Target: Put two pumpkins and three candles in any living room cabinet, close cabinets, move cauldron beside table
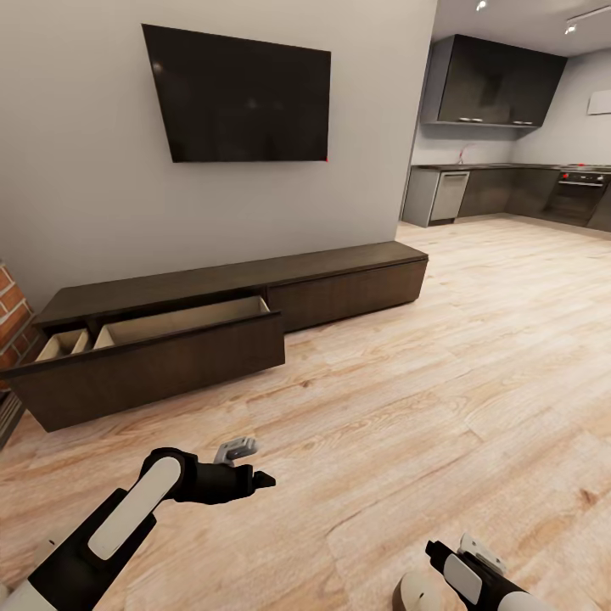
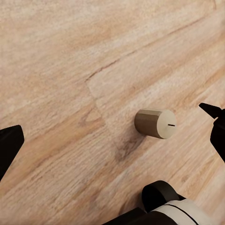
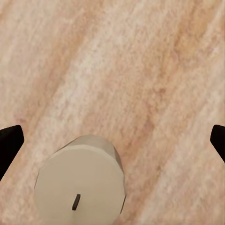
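- Cabinet (image 1: 339, 288): a long, low dark-brown unit is set against the grey wall, below a black TV (image 1: 242, 95). Its left drawer (image 1: 161, 361) is pulled out, at about 10 o'clock from the left hand in the head view; pale tan compartments are seen inside, and nothing can be made out in them. The right front is shut.
- Floor (image 1: 441, 382): light wood planks are laid from the cabinet out to the kitchen (image 1: 509, 170) at 1 o'clock.
- Brick (image 1: 13, 305): a strip of red brick is seen at the head view's 9 o'clock edge.
- Left hand (image 1: 246, 462): held low over the floor, well apart from the cabinet. In the left wrist view its dark fingertips (image 2: 9, 145) are spread wide, with nothing between them.
- Candle (image 2: 155, 123): a small tan cylinder with a short dark wick is standing upright on the floor, near the left hand and untouched by it.
- Right hand (image 1: 471, 552): held at 5 o'clock in the head view. In the right wrist view its fingertips (image 3: 9, 140) are spread wide.
- Same candle (image 3: 80, 185): the pale cylinder with a dark wick is standing upright on the floor beneath the right hand, ungripped; its top (image 1: 422, 591) is seen in the head view just beside that hand.
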`<state>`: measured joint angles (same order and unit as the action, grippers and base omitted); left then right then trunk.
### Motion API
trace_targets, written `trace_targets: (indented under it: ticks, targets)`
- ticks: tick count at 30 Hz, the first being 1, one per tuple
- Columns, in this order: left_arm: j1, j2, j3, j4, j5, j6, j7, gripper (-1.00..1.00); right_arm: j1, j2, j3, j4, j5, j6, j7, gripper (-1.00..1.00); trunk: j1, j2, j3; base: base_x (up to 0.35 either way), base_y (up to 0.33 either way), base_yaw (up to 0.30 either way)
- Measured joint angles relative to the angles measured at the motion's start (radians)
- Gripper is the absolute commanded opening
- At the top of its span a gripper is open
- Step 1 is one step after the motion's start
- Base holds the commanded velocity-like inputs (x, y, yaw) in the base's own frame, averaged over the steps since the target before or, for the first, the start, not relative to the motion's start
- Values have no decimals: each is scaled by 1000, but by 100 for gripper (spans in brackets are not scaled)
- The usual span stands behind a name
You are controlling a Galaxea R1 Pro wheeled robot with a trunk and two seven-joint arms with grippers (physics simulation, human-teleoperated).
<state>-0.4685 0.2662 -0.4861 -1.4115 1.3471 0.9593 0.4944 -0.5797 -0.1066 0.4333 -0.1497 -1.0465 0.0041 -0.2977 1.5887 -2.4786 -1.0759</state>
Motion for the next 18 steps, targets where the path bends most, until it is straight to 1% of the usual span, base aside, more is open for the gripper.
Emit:
trace_targets:
  ticks: [5,18]
  targets:
    - [0,0,0,0,0,0,0,100,0,0,0,0,0,0,0,100,0,0,0,0,67,0]
    - [0,0,0,0,0,0,0,100,0,0,0,-1,0,0,0,100,0,0,0,0,3,0]
